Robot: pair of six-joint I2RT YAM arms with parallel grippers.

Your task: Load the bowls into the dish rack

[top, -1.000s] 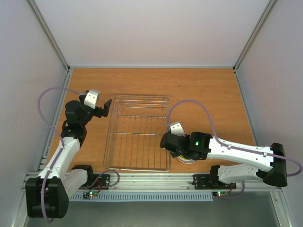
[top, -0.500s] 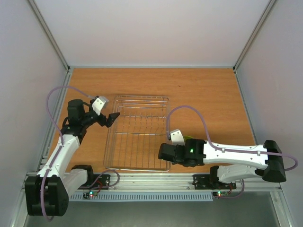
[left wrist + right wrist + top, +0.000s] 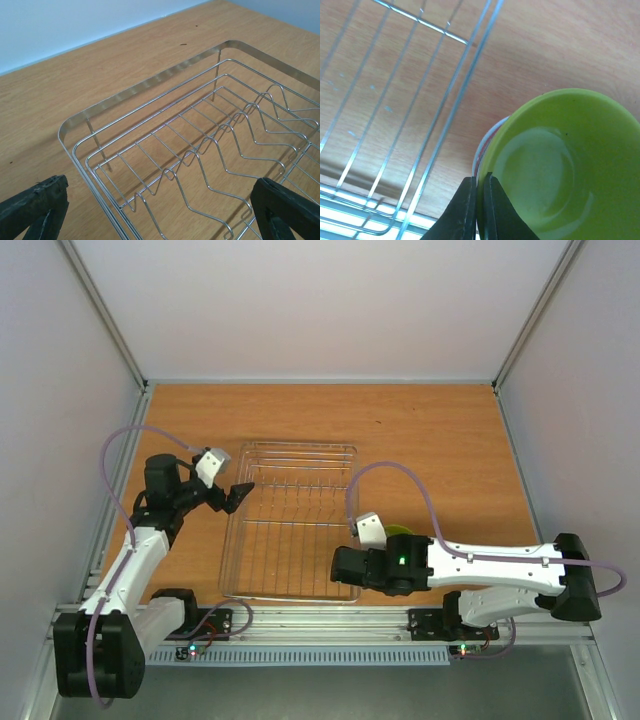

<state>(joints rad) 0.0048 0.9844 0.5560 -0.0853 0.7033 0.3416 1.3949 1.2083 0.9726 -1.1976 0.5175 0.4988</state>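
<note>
From above, we see an orange-brown wooden table (image 3: 440, 440) boxed in on three sides by plain white walls (image 3: 320, 300), with grey metal posts rising at the far corners. An aluminium rail (image 3: 330, 617) along the near edge carries both arm bases. The rack (image 3: 300, 446) sits a little left of the table's middle. The left gripper (image 3: 232, 492) hangs at the rack's left rim, towards its far end, spread wide with nothing in it. The right arm lies low across the near right of the table, and the right gripper (image 3: 345, 565) is at the rack's near right corner. Only a sliver of the green bowl (image 3: 400, 531) shows behind the wrist, outside the rack.

From the left wrist, we look across a rounded corner of the rack (image 3: 150, 82) and its wavy wire dividers. The black fingers (image 3: 35, 207) stand far apart at the lower corners of the view. Beyond the rack is bare wood with a few dark specks, up to a pale wall.

From the right wrist, the fingers (image 3: 465, 210) are pinched on the left rim of the green bowl (image 3: 555, 165), one inside and one outside. The glossy bowl lies just beside the rack's outer wires (image 3: 455, 100), over wood rather than grid. The rim of a white bowl (image 3: 481, 150) peeps out under its left edge. We cannot tell whether the green bowl is lifted.
</note>
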